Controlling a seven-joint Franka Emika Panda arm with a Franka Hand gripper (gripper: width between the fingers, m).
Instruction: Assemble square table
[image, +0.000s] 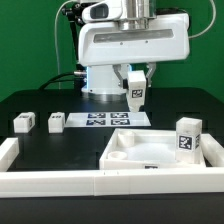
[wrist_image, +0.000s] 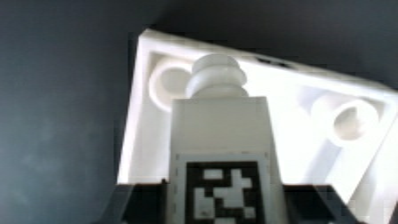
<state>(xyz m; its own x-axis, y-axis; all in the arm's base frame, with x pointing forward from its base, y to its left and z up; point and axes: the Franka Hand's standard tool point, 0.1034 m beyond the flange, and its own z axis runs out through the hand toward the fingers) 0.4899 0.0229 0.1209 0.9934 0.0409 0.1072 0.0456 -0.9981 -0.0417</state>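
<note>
The fingers (wrist_image: 143, 208) are clamped on one tagged leg (wrist_image: 217, 125), whose rounded tip points away from them toward a corner hole (wrist_image: 169, 82) of the square tabletop (image: 150, 152) lying below on the table (image: 60, 150), apparently aligned for insertion.

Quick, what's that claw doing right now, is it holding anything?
The gripper: closed, holding a white table leg.

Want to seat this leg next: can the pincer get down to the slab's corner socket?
Probably yes. The pincer holds the leg above the slab, its tip near an open socket; nothing shows between them.
</note>
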